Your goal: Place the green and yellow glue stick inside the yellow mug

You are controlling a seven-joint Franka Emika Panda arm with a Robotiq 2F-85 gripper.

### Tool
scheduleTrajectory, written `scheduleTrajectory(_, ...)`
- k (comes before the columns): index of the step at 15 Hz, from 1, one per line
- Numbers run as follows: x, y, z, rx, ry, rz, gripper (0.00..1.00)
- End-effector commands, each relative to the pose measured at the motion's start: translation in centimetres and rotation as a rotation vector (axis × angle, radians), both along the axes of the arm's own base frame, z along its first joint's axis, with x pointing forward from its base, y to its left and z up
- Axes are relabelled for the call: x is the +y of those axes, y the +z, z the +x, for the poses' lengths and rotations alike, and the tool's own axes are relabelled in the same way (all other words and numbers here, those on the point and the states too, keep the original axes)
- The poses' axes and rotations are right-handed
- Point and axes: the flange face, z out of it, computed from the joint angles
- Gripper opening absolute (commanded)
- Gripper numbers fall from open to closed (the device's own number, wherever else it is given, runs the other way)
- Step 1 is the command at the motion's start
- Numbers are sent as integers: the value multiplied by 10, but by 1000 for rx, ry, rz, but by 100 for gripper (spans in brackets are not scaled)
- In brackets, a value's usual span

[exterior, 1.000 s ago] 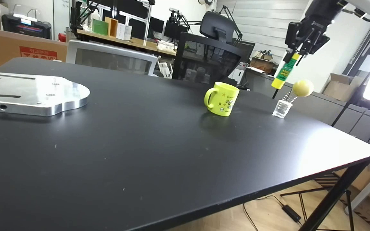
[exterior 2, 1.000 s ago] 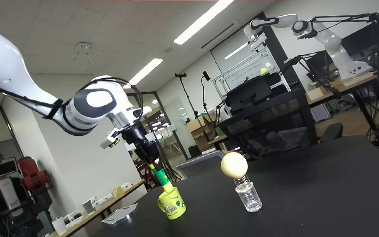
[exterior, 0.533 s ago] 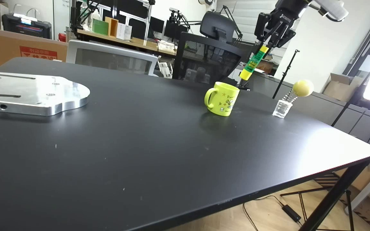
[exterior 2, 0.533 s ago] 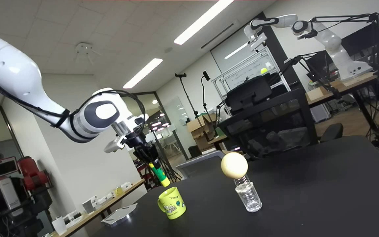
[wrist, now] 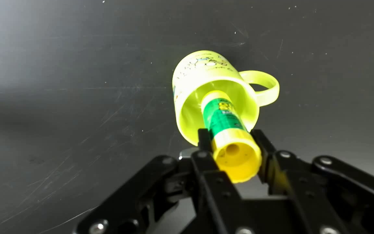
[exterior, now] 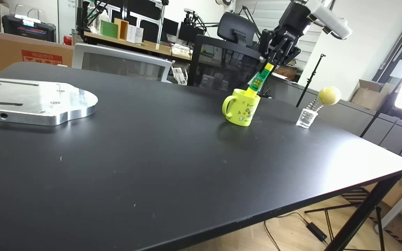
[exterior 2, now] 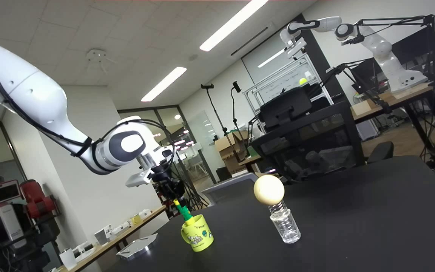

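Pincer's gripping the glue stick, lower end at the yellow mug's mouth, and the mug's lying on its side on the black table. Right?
Not quite: the yellow mug isn't on its side. It stands upright on the black table, as both exterior views show. The rest holds: the pincer grips the glue stick, its lower end at the mug's mouth.

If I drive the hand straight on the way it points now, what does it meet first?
Likely the inside of the yellow mug, met by the lower end of the held glue stick before the hand itself. Whether wall or bottom comes first is unclear.
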Motion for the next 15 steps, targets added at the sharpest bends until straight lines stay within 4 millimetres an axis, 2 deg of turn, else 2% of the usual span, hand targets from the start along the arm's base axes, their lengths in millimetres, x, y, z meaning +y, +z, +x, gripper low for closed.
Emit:
scheduleTrajectory(1,6,-23,11,12,8,9,9)
scheduleTrajectory(5,8,-40,12,26,10,7,9)
scheduleTrajectory(6,8,-41,12,27,7,9,50)
scheduleTrajectory(7,8,-39,12,26,7,11,60)
scheduleTrajectory(9,7,-28,8,20,-1,15,72)
scheduleTrajectory(13,-9,13,-8,-14,-30,33,98)
scheduleTrajectory(15,-23,34,-20,-41,-47,30,100)
